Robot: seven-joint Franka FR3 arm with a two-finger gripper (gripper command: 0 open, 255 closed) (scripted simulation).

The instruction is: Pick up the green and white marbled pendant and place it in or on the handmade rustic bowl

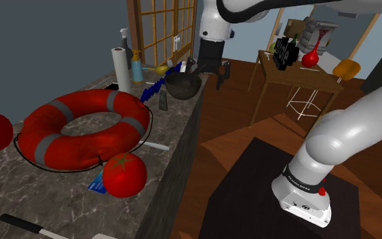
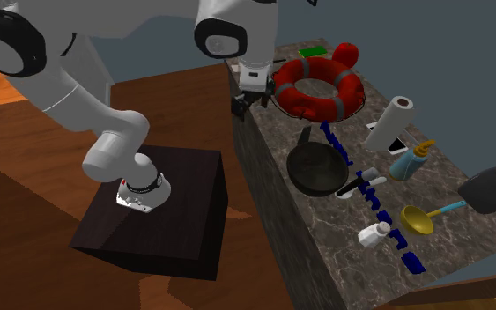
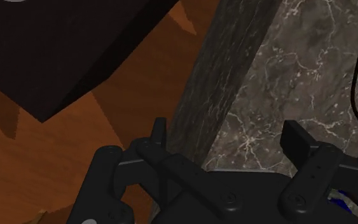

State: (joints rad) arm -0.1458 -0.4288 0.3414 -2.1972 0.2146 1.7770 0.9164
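On the counter, nearest in the second exterior view, the dark bowl looks empty; farther along the edge the gripper hangs, fingers apart, holding nothing; beyond the red ring a small green thing, maybe the pendant, lies untouched; pick and place both remain.

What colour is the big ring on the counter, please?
The ring is red with grey bands, clearest in the shoulder view.
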